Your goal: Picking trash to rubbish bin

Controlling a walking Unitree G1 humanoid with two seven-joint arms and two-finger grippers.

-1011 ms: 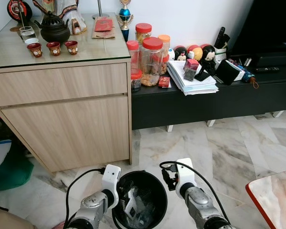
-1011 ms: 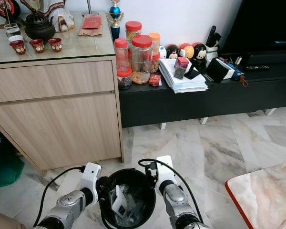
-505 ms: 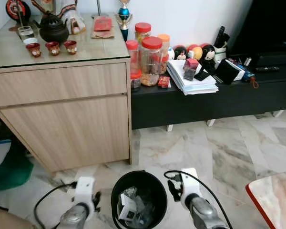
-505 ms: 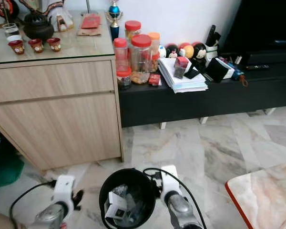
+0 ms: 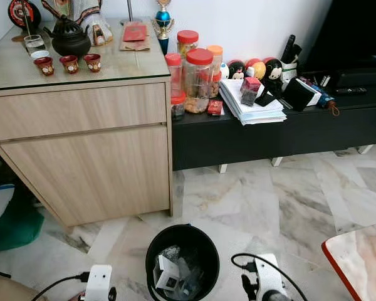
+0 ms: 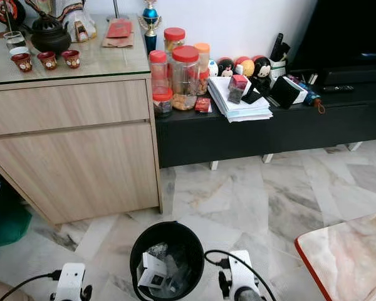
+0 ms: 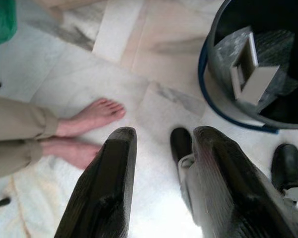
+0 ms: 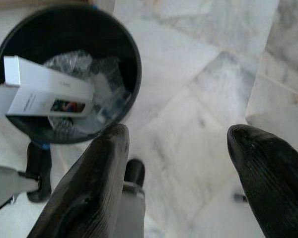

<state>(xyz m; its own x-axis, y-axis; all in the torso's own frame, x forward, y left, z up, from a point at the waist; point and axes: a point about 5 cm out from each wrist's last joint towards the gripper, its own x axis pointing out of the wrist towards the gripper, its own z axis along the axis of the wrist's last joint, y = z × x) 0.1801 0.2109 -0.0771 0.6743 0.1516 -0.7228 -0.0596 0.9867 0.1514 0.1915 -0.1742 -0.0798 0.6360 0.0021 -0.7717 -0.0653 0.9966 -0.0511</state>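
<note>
The bin point(image 5: 182, 260), round and black, stands on the marble floor point(image 5: 282, 194) just before the robot, in front of the near right corner of the wooden cabinet point(image 5: 81, 144). Inside it lie a white box point(image 8: 44, 94) and crumpled clear plastic wrap point(image 8: 87, 74).

The left gripper point(image 7: 161, 148) hangs low beside the bin, over bare floor, its two black fingers point(image 7: 107, 183) spread apart with nothing between them. A person's bare feet point(image 7: 87, 131) and trouser cuffs show on the floor near that gripper. The right gripper point(image 8: 181, 144) hangs on the bin's other side, close to its rim, its fingers point(image 8: 260, 163) spread wide and holding nothing.

On the cabinet's glass top, towards its far left corner, sit a dark teapot point(image 5: 70, 37) and three small red cups point(image 5: 69, 63). To the cabinet's right runs a low black bench point(image 5: 269, 128) carrying red-lidded jars point(image 5: 197, 78) at its left end and a stack of papers point(image 5: 250, 106) near the middle. The corner of a red-edged marble table point(image 5: 360, 257) shows at the robot's right.
</note>
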